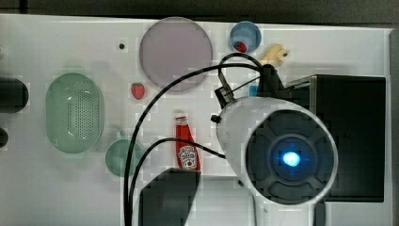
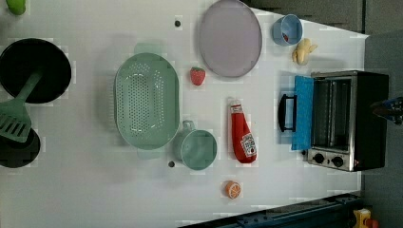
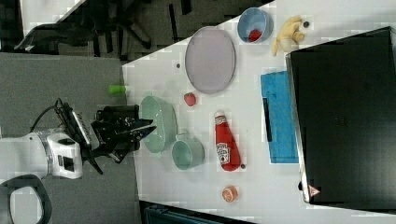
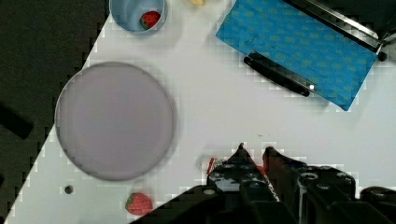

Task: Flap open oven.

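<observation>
In the top view your arm's wrist covers much of the toaster oven (image 1: pixel 357 136), which sits at the top view's right edge of the table. In the left view the oven stands at the left view's right, its blue door (image 2: pixel 302 111) already flapped down flat, handle bar (image 2: pixel 287 112) running up and down the picture, cavity facing the ketchup bottle (image 2: pixel 242 137). In the right view the gripper (image 3: pixel 149 130) hangs well apart from the oven, out past the colander (image 3: pixel 161 122). In the wrist view your jaws are nearly closed on nothing, tips (image 4: pixel 254 151) aimed towards the door's long handle (image 4: pixel 279 74)
</observation>
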